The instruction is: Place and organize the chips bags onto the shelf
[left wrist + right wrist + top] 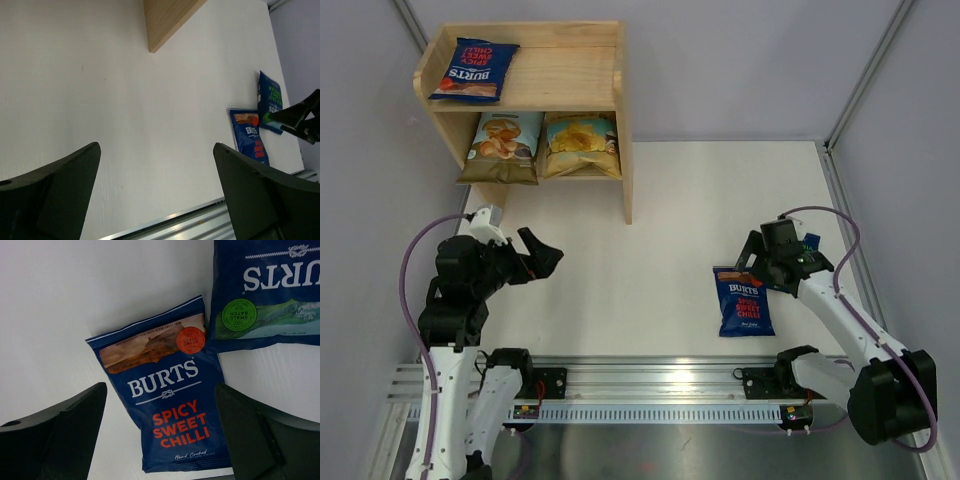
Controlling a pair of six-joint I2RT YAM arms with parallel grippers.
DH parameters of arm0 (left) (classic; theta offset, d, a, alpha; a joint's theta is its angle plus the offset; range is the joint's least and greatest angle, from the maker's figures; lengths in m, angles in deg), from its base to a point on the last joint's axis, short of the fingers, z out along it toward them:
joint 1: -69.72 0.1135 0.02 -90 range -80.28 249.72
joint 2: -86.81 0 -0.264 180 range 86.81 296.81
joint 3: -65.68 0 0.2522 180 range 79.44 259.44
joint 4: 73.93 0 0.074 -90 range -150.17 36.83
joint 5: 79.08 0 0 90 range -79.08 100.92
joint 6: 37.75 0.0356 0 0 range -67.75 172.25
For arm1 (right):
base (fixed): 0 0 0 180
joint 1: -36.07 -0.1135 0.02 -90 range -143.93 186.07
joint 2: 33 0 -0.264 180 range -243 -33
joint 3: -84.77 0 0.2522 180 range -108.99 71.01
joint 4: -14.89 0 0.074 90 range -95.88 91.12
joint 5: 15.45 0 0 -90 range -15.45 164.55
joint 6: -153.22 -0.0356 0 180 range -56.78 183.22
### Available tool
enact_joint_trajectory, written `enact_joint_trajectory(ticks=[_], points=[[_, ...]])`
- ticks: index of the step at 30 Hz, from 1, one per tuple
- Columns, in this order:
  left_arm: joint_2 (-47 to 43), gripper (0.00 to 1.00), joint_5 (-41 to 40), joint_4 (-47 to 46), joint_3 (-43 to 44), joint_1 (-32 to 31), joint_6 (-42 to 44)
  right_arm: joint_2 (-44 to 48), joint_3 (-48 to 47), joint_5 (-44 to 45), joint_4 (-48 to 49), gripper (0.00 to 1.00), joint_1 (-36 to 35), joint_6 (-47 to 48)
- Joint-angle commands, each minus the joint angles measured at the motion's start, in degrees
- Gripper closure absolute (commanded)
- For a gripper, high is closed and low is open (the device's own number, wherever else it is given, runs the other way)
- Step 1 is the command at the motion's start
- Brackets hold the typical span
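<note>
White table (650,230) bearing two bags (743,301), shelf (626,150) holding three

White table (650,230), matte, faint fine lines across surface. Silver metal rail (650,378) runs left to right along near edge of table. Slotted strip (650,412) parallel to it, just nearer. Brushed steel sheet (650,455) nearest of all, beyond strip. Pale grey walls (740,60) stand on far, left and right sides of table. Slim metal posts (865,70) at far corners, one left, one right, slanting in top view.
</note>
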Motion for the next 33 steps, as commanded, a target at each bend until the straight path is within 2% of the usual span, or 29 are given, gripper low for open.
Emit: enact_joint_trajectory(ticks=[1, 4, 6, 8, 13, 15, 25, 30, 33], points=[[-1.65, 0.01, -4.74, -4.78, -2.98, -4.21, 3.66, -2.89, 1.89, 2.56, 7.78, 0.05, 0.7, -2.91], [-1.74, 0.01, -3.87, -6.89, -6.58, -6.24, 3.93, -7.98, 1.9, 0.01, 10.6, 0.09, 2.27, -1.68], [-1.31, 0.01, -2.55, -6.99, -6.51, -7.03, 4.1, -11.85, 2.68, -5.68, 13.84, 0.09, 3.86, -1.32], [-1.48, 0.01, -2.81, -7.07, -6.42, -7.99, 4.2, -14.92, 3.3, -7.81, 17.01, 0.12, 6.15, -1.32], [-2.97, 0.01, -3.42, -7.34, -7.03, -9.93, 3.93, -18.19, 4.18, -6.42, 20.18, 0.12, 7.38, -1.06], [-3.15, 0.01, -3.51, -7.34, -7.21, -10.81, 3.93, -18.8, 4.53, -8.34, 20.97, 0.12, 8.52, -0.88], [-3.15, 0.01, -2.46, -7.43, -7.3, -11.95, 4.11, -23.81, 2.42, -9.4, 18.6, 0.01, 9.14, -0.71], [-2.71, 0.01, -1.75, -7.78, -7.38, -12.3, 4.19, -22.77, 0.67, -14.57, 18.16, 0.03, 8.96, 0.7], [-2.71, 0.01, -1.67, -7.69, -7.38, -12.39, 4.28, -21.62, -2.58, -12.75, 15.53, 0.04, 8.96, 2.1]])
